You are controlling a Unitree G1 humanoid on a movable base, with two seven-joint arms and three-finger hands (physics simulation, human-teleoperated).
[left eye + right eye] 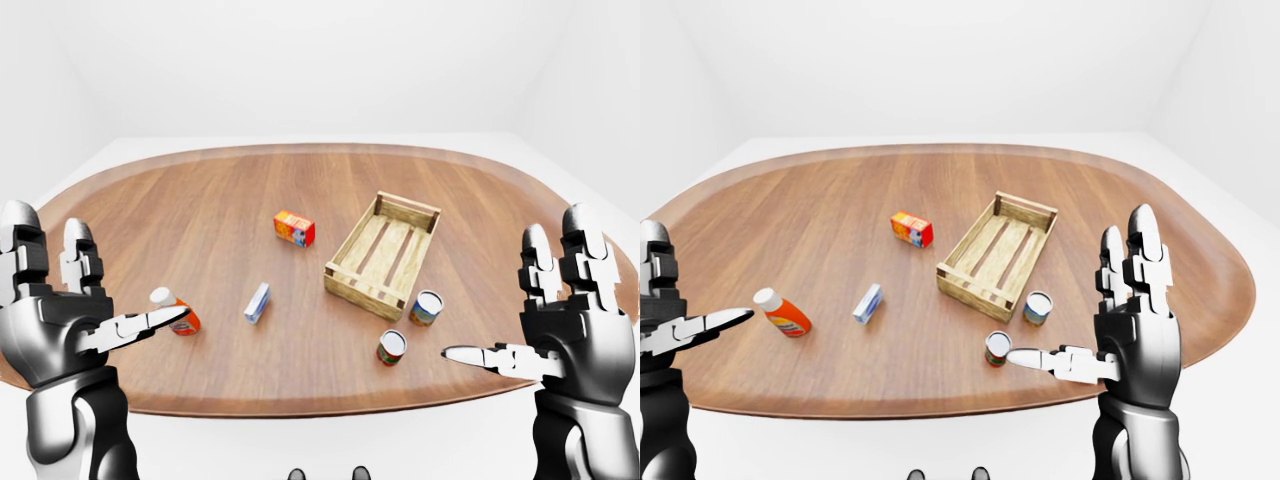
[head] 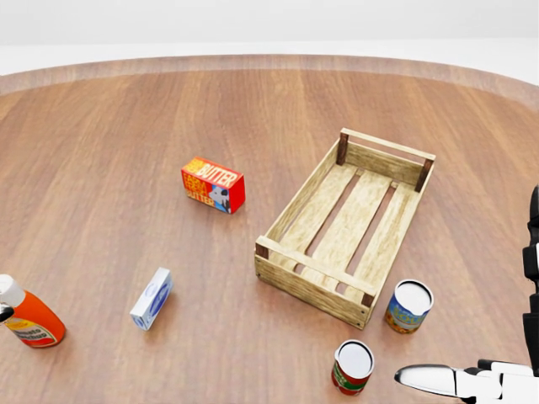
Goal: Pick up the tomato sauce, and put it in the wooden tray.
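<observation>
two open robot hands raised over a wooden table of groceries

a large oval table (image 1: 200,215) of dark reddish-brown wood fills a plain white room with bare pale walls and a pale floor. several small things stand spread across the table, well apart from each other.

the left hand (image 1: 62,315) is raised at the left edge of the left-eye view, fingers spread wide and pointing up, thumb stretched sideways. it holds nothing. its thumb tip overlaps the orange bottle (image 1: 176,311) in that view, but whether it touches cannot be told. the right hand (image 1: 1118,325) is raised the same way at the right of the right-eye view, wide open and empty, thumb reaching toward the tomato sauce can (image 2: 353,368). the thumb tip lies just beside the can in the picture; contact cannot be told.

the tomato sauce can, red and green with a white top, stands upright near the table's lower edge in the head view. just beside it to the upper right stands a blue and yellow can (image 2: 409,306). above both sits the wooden tray (image 2: 314,186), slatted, set at an angle. to its left lies a red butter box (image 2: 213,186), and lower left a small blue and white box (image 2: 152,298).
</observation>
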